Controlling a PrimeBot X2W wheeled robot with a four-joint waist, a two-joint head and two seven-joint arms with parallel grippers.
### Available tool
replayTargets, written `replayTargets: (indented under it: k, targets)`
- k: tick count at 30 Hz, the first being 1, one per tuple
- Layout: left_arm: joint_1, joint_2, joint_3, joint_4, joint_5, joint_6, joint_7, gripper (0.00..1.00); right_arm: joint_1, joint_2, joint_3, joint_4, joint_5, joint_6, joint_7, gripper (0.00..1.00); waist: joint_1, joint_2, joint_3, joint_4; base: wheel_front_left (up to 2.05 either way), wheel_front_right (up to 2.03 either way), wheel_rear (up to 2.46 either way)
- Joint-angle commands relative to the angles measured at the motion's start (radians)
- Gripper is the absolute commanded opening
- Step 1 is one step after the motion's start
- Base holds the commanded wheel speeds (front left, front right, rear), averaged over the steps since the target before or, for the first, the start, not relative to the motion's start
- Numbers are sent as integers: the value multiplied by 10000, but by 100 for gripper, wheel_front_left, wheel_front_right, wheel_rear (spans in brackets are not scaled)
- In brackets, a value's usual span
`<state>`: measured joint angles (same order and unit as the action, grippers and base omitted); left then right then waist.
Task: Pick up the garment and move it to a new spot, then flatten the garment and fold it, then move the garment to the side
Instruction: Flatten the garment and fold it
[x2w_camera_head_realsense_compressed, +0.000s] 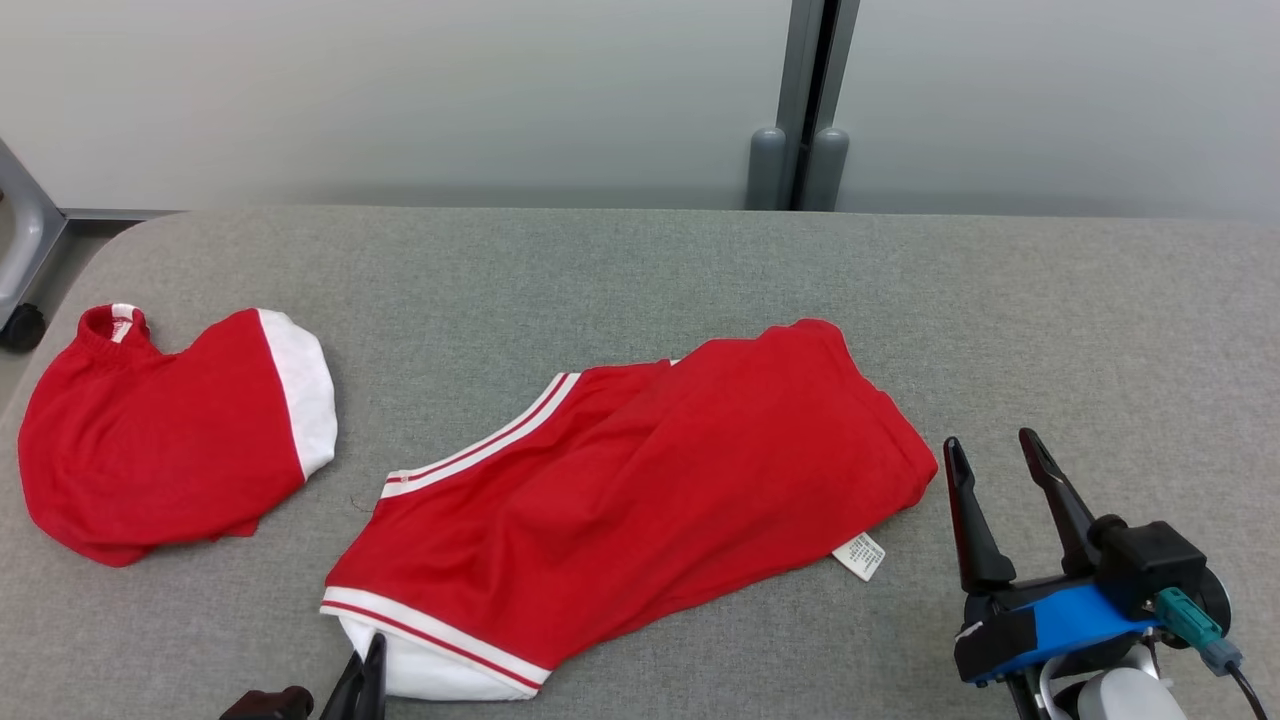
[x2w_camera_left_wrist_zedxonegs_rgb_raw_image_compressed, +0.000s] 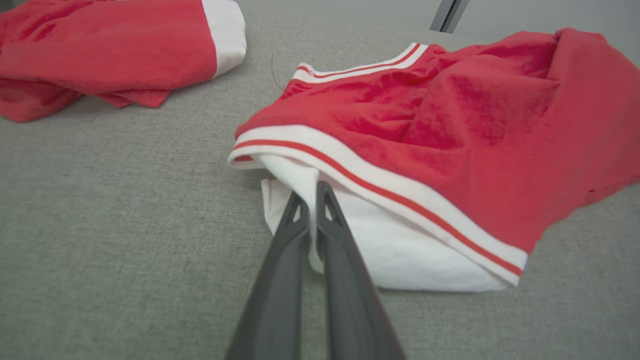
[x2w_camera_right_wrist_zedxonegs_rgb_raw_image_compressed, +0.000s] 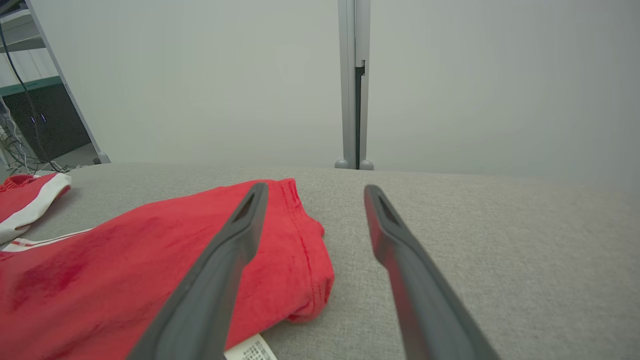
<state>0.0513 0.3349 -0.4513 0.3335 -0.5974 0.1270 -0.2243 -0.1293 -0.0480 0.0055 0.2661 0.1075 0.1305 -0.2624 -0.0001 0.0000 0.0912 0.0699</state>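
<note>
**L gripper pinching hem, R gripper spread**

Two red pieces are lying on the grey table (x2w_camera_head_realsense_compressed: 700, 270). The garment (x2w_camera_head_realsense_compressed: 640, 500) is sprawling mid-table w/ white-striped trim. A 2nd red piece (x2w_camera_head_realsense_compressed: 160, 440) is sitting well apart at the table's left end.

Two grippers are showing. The left gripper (x2w_camera_left_wrist_zedxonegs_rgb_raw_image_compressed: 311, 191) is pressing its fingers together on the garment's white under-layer at the near-left corner. The right gripper (x2w_camera_head_realsense_compressed: 990, 442) is holding its fingers spread, just beside the garment's right edge, not touching it.

One white label (x2w_camera_head_realsense_compressed: 860, 556) is poking out there, print too small to read. The head view's bottom edge is cutting off most of the left gripper. The red top layer is hiding most of the white layer.
</note>
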Motion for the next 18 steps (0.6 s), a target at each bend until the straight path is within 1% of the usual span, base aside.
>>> replayTargets:
  k: [1,2,5,9,11,12,13,14,15,17,18]
  targets:
    - [-18,-27,61,-123,-38,75,-41,45,1,-44,13,23,8,5,-38,100,1,0,2,16,0,0,0]
    - [-88,-2,92,-212,33,129,-89,100,-17,-44,21,34,6,5,-38,100,1,0,-2,15,0,0,0]
    - [-233,122,210,-422,188,260,-177,100,-47,-44,47,42,0,5,-38,100,1,0,-7,-10,0,0,0]
    - [-504,418,545,-1040,525,474,-320,100,-66,-44,32,29,-33,5,-38,100,1,0,20,-127,0,0,0]
    - [-860,685,809,-1577,767,493,-354,100,-124,-46,31,-11,-44,5,-38,100,1,0,120,-270,0,0,0]
    - [-860,685,809,-1577,767,493,-354,100,-124,-46,31,-11,-44,5,-38,100,1,0,120,-270,0,0,0]
    - [-1218,863,920,-1841,906,501,-362,100,-197,-43,64,-28,-44,5,-38,100,1,0,214,-387,0,0,0]
    - [-1218,863,920,-1841,906,501,-362,100,-197,-43,64,-28,-44,5,-38,100,1,0,214,-387,0,0,0]
    - [-1712,1019,1085,-2059,965,461,-359,100,-297,-44,101,-48,-37,5,-38,100,1,0,336,-546,0,0,0]
    - [-1966,1113,1135,-2165,1007,446,-306,100,-343,-46,126,-74,-33,5,-38,100,1,0,419,-645,0,0,0]
    - [-2511,1299,1221,-2254,1076,366,-181,100,-396,-44,120,-114,-9,5,-38,100,1,0,561,-829,0,0,0]
